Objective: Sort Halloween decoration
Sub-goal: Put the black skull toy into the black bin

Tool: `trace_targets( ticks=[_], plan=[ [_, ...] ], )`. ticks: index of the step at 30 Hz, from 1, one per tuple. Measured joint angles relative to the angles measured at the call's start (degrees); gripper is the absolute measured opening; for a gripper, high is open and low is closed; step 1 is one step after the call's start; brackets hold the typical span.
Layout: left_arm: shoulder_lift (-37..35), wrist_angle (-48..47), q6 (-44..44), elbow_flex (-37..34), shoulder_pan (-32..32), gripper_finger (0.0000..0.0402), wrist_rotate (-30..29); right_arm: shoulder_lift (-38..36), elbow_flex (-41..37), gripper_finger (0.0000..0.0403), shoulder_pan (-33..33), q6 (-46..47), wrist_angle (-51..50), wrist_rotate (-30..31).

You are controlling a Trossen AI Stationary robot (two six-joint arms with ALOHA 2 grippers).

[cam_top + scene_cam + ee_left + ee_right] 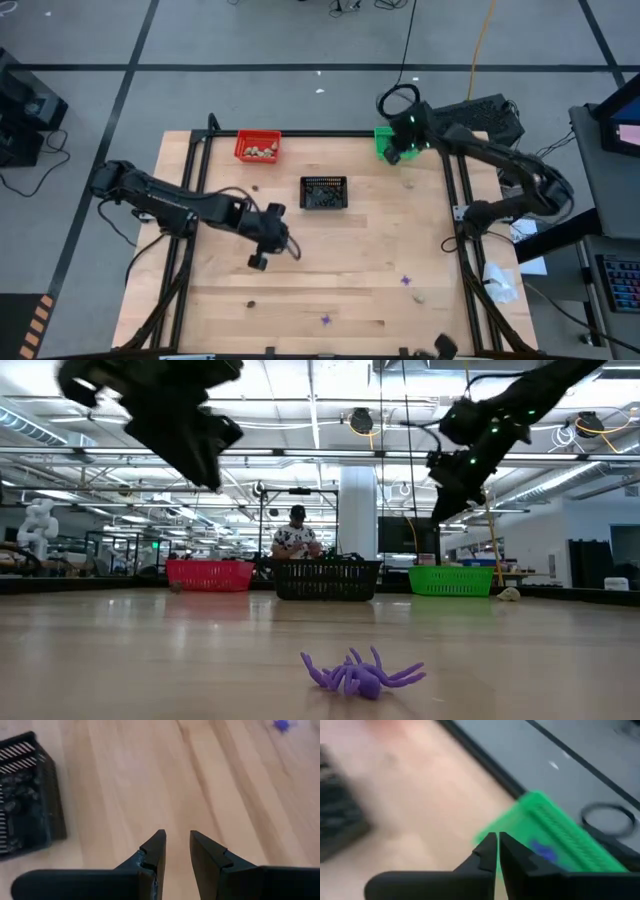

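Observation:
Small trinkets lie scattered on the wooden table: a purple spiky one (405, 281) (360, 672), another purple one (326, 320), a pale beige lump (407, 183) (508, 594) and a dark bit (251, 305). My left gripper (262, 250) (177, 845) hovers open over bare wood, to the near-left of the black basket (323, 192). My right gripper (395, 150) (497, 842) hangs shut above the green basket (385, 140) (555, 840) at the far edge. A purple trinket (542, 851) lies inside that basket. I see nothing between its fingers.
The red basket (257, 146) (208, 574) at the far edge holds beige lumps. The black basket (327, 578) (25, 800) holds dark bits. A black frame (200, 200) runs along the table's sides. A person (296, 535) sits beyond the far edge. Bare wood lies between the baskets and the near edge.

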Motion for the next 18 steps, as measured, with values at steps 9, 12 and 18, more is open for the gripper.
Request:
trace_targets(
  ticks=[9, 12, 18],
  plan=[
    [0.0, -11.4, -14.7, 3.0, -11.3, 0.0021, -2.5, -13.9, -17.9, 0.0002, 16.6, 6.6, 20.8, -1.0],
    [0.0, -13.4, -20.4, 3.1, -14.8, 0.0005, -2.5, -15.2, -21.0, 0.0001, 21.9, 7.4, 28.4, -1.0],
    [0.0, -15.2, -27.7, 3.1, -20.4, 0.0001, -4.8, -14.7, -21.3, 0.0001, 28.5, 5.4, 32.1, -0.8]
  ],
)
